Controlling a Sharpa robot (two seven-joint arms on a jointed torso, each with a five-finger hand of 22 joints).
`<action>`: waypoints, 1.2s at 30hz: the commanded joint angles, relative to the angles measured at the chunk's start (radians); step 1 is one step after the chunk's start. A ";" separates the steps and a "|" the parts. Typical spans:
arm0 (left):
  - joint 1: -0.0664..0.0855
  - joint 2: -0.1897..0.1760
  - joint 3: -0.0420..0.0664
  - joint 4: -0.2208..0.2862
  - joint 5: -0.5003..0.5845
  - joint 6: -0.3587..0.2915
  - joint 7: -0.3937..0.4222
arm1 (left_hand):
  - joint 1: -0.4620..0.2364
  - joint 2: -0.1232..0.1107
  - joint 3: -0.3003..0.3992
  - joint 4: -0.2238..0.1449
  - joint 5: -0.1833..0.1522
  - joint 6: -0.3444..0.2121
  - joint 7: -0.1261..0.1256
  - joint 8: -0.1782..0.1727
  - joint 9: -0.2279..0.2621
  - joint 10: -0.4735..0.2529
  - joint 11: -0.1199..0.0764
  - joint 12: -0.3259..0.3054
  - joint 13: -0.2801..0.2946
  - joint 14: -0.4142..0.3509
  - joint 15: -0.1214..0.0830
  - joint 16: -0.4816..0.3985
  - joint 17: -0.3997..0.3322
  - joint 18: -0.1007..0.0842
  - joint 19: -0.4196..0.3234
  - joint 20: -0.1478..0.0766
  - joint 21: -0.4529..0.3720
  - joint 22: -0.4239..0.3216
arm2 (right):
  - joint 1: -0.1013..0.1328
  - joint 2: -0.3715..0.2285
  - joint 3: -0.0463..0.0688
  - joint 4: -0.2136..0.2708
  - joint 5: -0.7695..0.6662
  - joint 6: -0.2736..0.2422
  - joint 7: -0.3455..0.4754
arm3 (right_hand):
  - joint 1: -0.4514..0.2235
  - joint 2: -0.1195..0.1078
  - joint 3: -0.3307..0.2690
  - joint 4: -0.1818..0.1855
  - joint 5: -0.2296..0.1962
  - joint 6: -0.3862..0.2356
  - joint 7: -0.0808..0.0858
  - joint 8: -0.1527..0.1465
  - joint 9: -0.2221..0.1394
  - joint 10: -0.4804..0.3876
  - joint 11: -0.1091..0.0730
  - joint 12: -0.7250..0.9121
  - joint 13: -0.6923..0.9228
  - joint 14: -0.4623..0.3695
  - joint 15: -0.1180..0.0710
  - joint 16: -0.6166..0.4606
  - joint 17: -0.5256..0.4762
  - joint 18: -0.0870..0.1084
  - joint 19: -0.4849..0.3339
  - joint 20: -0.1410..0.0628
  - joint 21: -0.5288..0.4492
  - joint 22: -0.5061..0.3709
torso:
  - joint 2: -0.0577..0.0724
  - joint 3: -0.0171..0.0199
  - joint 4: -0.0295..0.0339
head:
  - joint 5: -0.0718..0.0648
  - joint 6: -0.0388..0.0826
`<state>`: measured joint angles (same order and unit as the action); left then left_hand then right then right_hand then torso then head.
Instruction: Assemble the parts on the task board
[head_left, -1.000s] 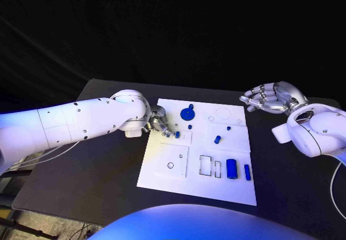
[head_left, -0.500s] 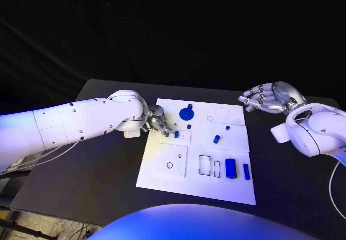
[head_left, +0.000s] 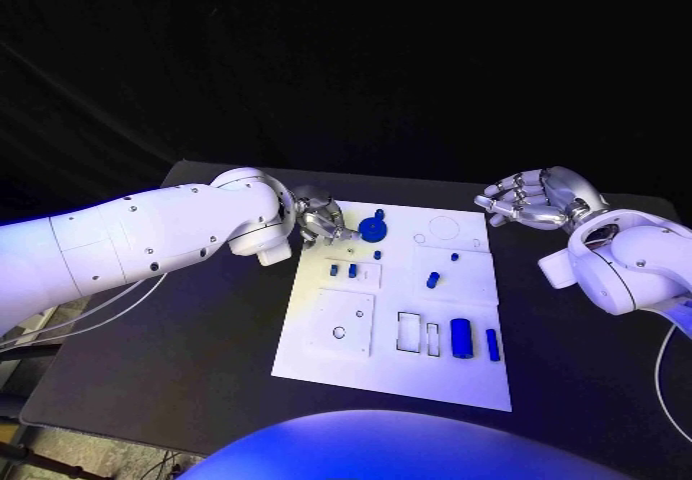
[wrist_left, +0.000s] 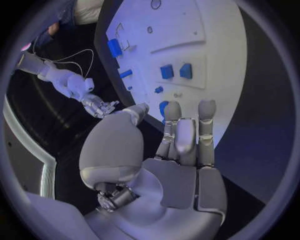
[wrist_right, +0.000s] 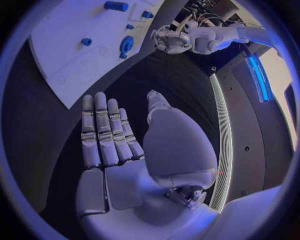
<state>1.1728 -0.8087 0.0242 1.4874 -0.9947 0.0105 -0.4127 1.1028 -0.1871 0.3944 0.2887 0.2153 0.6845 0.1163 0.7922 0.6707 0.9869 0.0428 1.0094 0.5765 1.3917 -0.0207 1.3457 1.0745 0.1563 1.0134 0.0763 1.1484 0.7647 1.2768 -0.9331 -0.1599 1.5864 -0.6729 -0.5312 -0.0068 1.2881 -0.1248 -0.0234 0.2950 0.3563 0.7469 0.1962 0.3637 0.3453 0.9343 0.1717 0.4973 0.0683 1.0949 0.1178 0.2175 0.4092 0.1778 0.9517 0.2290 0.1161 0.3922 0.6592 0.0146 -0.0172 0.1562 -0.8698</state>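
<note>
Blue plastic parts (head_left: 462, 337) lie scattered on the white task board (head_left: 395, 372), looking small, stiff, light and likely slippery, best pinched across their sides, while the left hand (head_left: 323, 220) and right hand (head_left: 528, 200) hover empty, fingers apart.

The surface (head_left: 173, 330) was a black tabletop with a matte finish, filling the lower and middle part of the head view, its far edge running across the frame just above the middle. Behind it hung a dark backdrop (head_left: 361, 80), near black, with faint folds like cloth in the upper left. At the lower left corner, past the surface's edge, a patch of pale speckled floor (head_left: 58, 445) showed. Bluish light fell over the scene. In the right wrist view a thin bright strip of light (wrist_right: 220, 125) curved down the right side, with a blue glowing bar (wrist_right: 257, 70) at the upper right.
</note>
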 joint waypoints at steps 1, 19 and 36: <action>0.002 0.015 -0.003 0.000 0.003 -0.119 0.175 | 0.069 -0.008 -0.001 -0.002 0.004 -0.055 0.034 -0.032 -0.030 -0.080 0.032 -0.047 -0.036 -0.126 0.029 -0.131 -0.221 0.019 -0.102 0.026 -0.098 -0.119 | -0.001 0.002 0.000 -0.002 -0.003 0.014 0.010 | -0.006 0.002 -0.006 -0.001 0.005 -0.006 0.042 0.003 -0.002 -0.007 -0.001 0.006 -0.001 -0.004 0.002 -0.004 -0.001 0.004 -0.002 0.004 -0.003 -0.001 | 0.001 -0.0001 0.0009 | -0.004 0.003; 0.002 0.154 -0.071 -0.099 -0.508 -0.145 0.470 | 0.343 -0.067 0.065 -0.109 -0.011 -0.071 0.075 -0.211 -0.327 -0.224 0.097 -0.434 -0.404 -0.339 0.088 -0.396 -0.562 0.027 -0.163 0.093 -0.295 -0.230 | -0.003 0.010 0.000 -0.002 -0.014 0.004 0.026 | 0.010 0.014 -0.003 -0.004 0.009 -0.008 0.042 0.008 -0.004 -0.009 -0.001 0.011 -0.002 -0.004 0.002 -0.006 -0.002 0.004 -0.001 0.004 -0.004 -0.005 | 0.001 -0.0007 0.0000 | -0.026 0.015; 0.002 0.202 -0.077 -0.160 -0.615 -0.019 0.422 | 0.354 -0.059 0.056 -0.110 -0.007 0.028 0.062 -0.268 -0.421 -0.148 0.079 -0.415 -0.450 -0.273 0.072 -0.149 -0.530 0.027 -0.109 0.075 -0.167 -0.147 | -0.003 0.018 0.000 -0.006 -0.016 0.002 0.028 | 0.012 0.015 -0.002 -0.004 0.009 -0.008 0.042 0.008 -0.005 -0.010 -0.001 0.011 -0.002 -0.004 0.002 -0.006 -0.002 0.004 -0.001 0.004 -0.004 -0.006 | 0.001 -0.0022 0.0000 | -0.028 0.013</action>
<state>1.1736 -0.6106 -0.0535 1.3296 -1.5690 -0.0420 0.0145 1.4565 -0.2437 0.4448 0.1778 0.2090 0.7068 0.1780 0.5280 0.2495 0.8332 0.1216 0.5887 0.1277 1.1137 0.0515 1.1948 0.5440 0.1704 0.8973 0.1538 0.9779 0.6178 1.2743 -0.9159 -0.1599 1.5805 -0.6766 -0.5329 0.0086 1.2975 -0.1156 -0.0233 0.2950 0.3600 0.7469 0.1962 0.3676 0.3418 0.9308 0.1681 0.5050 0.0677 1.0950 0.1178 0.2176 0.4083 0.1777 0.9517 0.2289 0.1161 0.3876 0.6608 0.0123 -0.0163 0.1266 -0.8562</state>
